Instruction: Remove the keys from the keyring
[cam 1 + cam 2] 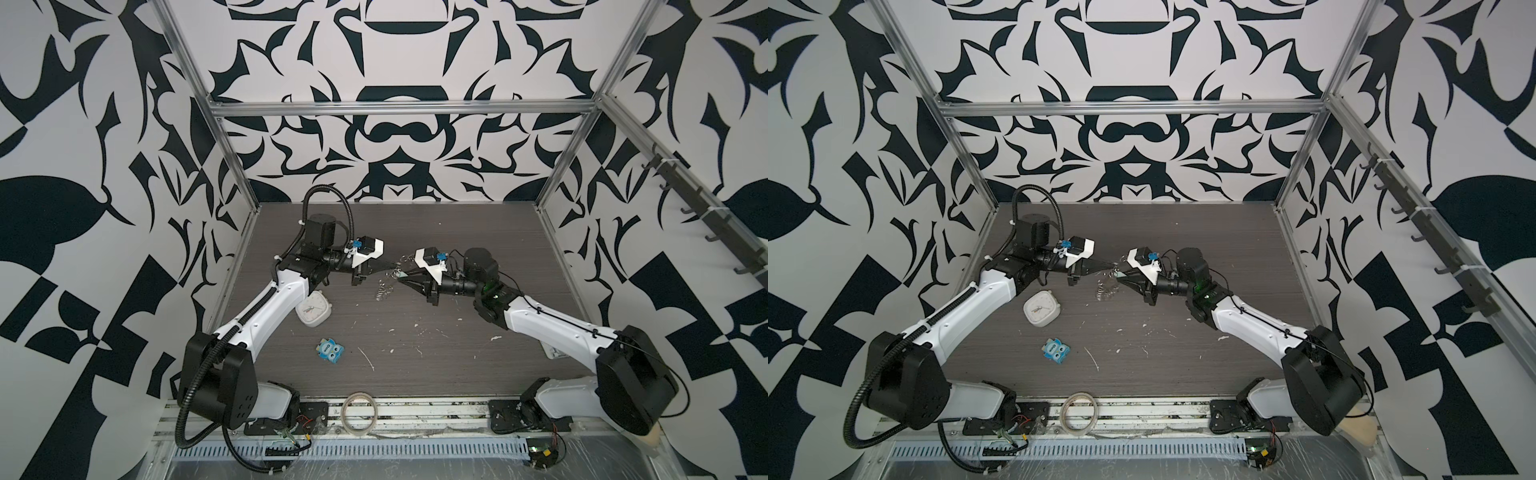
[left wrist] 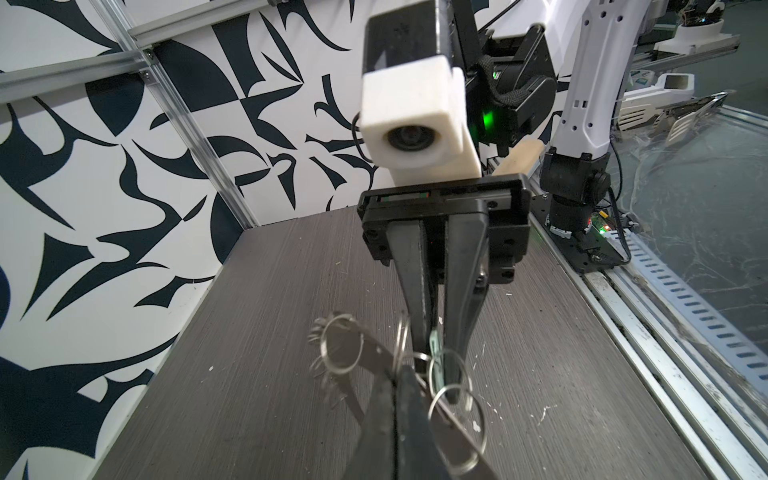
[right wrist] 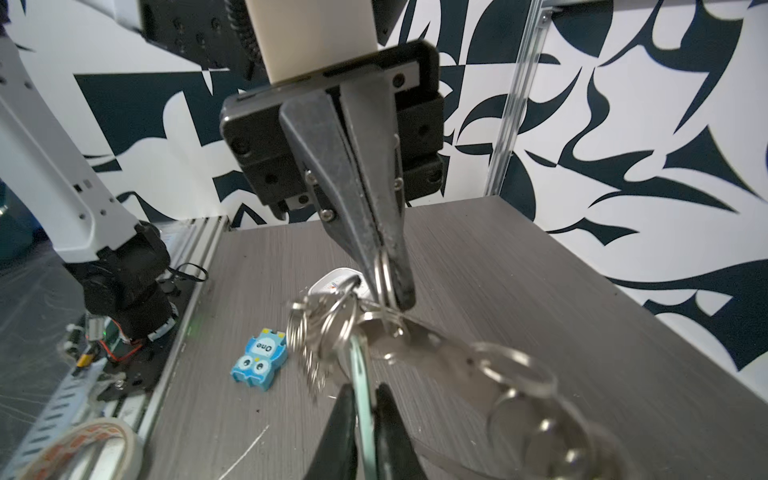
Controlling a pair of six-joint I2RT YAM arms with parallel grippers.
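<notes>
Left hand [image 3: 392, 296] grips the keyring [image 3: 446, 360] — right hand [image 3: 364, 390] pinches the keys [image 3: 360, 372].

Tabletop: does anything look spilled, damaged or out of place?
Yes. White flecks and scratch-like streaks litter the dark tabletop towards its front, like dried residue or scuffs. The tape roll lies off the table on the front rail. The keyring hangs in the air, as the task needs.

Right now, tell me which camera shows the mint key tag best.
Right wrist view: it shows the mint key tag largest, edge-on, clamped in the right hand. The left wrist view shows just a sliver. Both top views show only a pale speck.
</notes>
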